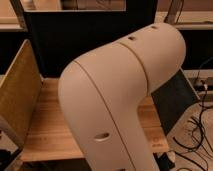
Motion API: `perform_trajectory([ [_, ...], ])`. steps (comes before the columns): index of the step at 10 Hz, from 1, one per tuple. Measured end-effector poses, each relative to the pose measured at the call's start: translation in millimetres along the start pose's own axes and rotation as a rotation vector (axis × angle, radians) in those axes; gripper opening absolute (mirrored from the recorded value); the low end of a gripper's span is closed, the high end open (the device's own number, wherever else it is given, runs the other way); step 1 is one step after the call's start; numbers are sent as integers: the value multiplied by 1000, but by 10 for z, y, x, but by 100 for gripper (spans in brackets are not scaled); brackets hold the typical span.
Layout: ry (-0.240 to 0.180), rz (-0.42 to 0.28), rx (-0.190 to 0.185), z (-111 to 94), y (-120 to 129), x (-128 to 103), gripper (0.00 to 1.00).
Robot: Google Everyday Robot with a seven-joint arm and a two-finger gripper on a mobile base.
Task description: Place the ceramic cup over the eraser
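The robot's arm (117,95) is filling the middle of the camera view, sitting very close to the lens. Its smooth cream-coloured shell is bending like an elbow: one thick section is rising from the bottom edge of the view, and the other is reaching up and to the right towards the top corner. A seam is running across the shell near the bend. An oval recess (101,136) is showing low on the shell, and two smaller ones (132,37) are showing near the top.

The gripper is lying outside the view, somewhere beyond the arm's visible sections, so whether it is open or closed cannot be told.

The arm is covering most of the wooden table (47,125) behind it. The cup and the eraser are not showing; if they are on the table, the arm is hiding them, and where the cup lies relative to the gripper cannot be told.

A yellowish board (17,95) is standing at the table's left edge, a black panel (75,40) is standing along its back, and a dark board (175,105) is leaning at its right side. Cables (200,130) are trailing on the floor to the right.
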State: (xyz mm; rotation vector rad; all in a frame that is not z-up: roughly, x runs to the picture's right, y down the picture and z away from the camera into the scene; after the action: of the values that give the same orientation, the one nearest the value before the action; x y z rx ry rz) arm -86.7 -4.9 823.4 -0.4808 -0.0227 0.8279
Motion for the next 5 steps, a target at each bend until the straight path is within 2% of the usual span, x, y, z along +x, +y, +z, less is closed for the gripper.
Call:
perform_trajectory([
  [1, -5, 2, -12, 2, 37, -23, 80],
  [5, -4, -4, -12, 4, 42, -27, 80],
])
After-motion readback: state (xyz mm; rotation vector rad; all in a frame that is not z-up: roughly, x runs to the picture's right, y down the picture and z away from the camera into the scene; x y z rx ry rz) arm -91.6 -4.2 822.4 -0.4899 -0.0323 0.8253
